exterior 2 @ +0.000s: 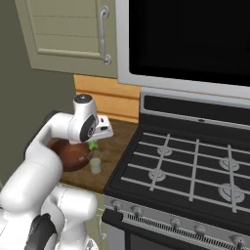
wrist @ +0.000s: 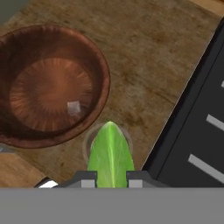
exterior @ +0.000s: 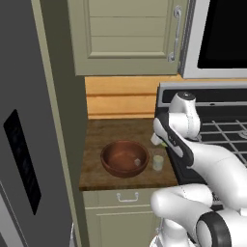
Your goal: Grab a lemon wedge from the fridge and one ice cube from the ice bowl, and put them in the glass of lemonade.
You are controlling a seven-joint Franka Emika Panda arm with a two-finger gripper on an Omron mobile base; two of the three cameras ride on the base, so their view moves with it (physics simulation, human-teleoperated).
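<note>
The small yellow-green lemon wedge is pinched between the jaws of the white arm's two-finger gripper, directly above the short clear glass of lemonade. Just beside the glass sits the round reddish-brown wooden ice bowl, holding a pale ice cube.

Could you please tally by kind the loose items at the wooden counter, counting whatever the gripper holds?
Round reddish-brown wooden bowl: 1
Small pale whitish ice cube: 1
Short clear glass of lemonade: 1
Yellow-green lemon wedge, held: 1
Total: 4
</note>
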